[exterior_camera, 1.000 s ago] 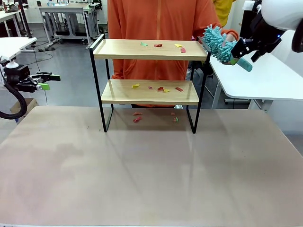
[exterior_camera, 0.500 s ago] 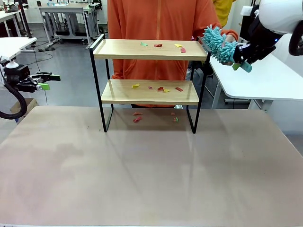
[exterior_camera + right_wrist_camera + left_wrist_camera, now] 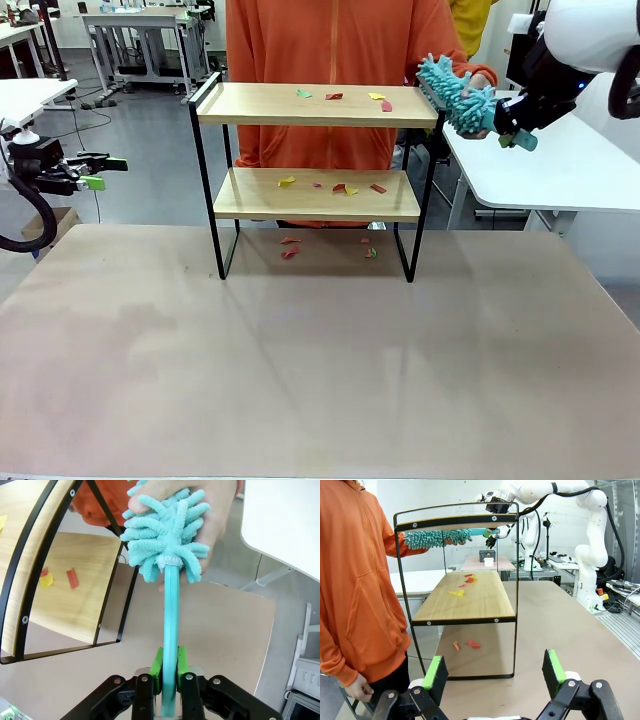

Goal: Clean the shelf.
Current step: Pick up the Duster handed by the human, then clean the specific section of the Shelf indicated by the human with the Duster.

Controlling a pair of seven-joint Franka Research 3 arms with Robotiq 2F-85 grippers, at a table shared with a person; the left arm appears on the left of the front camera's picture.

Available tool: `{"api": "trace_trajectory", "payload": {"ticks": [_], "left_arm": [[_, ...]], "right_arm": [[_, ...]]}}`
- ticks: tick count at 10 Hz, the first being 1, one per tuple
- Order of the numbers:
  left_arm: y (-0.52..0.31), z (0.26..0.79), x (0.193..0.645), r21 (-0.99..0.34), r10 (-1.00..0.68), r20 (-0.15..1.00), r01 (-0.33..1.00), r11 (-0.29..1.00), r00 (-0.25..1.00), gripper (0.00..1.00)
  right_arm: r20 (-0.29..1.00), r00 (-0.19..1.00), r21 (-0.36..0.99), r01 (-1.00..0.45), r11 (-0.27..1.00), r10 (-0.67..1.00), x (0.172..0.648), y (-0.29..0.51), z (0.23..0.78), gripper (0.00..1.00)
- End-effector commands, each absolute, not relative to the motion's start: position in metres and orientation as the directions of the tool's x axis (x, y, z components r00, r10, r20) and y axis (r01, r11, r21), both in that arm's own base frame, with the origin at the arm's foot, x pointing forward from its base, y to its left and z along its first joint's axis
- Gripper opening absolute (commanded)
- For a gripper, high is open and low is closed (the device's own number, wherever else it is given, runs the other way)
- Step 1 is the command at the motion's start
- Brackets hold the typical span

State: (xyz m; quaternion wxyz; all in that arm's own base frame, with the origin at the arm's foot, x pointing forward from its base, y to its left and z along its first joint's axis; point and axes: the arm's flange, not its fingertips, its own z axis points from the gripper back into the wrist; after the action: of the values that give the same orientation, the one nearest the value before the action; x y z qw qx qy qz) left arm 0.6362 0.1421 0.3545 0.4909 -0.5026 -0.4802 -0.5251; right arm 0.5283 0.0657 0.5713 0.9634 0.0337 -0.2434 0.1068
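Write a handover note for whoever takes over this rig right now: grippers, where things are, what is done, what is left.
Left gripper: open, idle at the far left, away from the shelf.
Right gripper: shut on the duster handle, by the shelf's top right end; a person's hand holds the fluffy head.
Paper scraps lie on both boards and on the table below.
Done: duster gripped. Left: hand lets go, sweep both boards.

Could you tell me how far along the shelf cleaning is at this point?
Done: the right gripper is shut on the handle of the teal duster. In hand: the handover, since the person's hand holds its head beside the shelf. Left: all the sweeping; paper scraps lie on the top board, the lower board and the table beneath. The left gripper is open.
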Motion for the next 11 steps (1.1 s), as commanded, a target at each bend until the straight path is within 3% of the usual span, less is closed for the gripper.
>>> {"api": "trace_trajectory", "payload": {"ticks": [1,11], "left_arm": [[0.1412,0.3565,0.6349,0.011,-0.036,0.999,0.998,-0.062,-0.013,1.0],[0.1412,0.3565,0.6349,0.011,-0.036,0.999,0.998,-0.062,-0.013,1.0]], "right_arm": [[0.486,0.86,-0.018,-0.164,0.986,0.152,0.5281,0.0699,0.5746,0.0],[0.475,0.863,0.008,-0.2,0.98,0.172,0.5283,0.0654,0.5713,0.0]]}}
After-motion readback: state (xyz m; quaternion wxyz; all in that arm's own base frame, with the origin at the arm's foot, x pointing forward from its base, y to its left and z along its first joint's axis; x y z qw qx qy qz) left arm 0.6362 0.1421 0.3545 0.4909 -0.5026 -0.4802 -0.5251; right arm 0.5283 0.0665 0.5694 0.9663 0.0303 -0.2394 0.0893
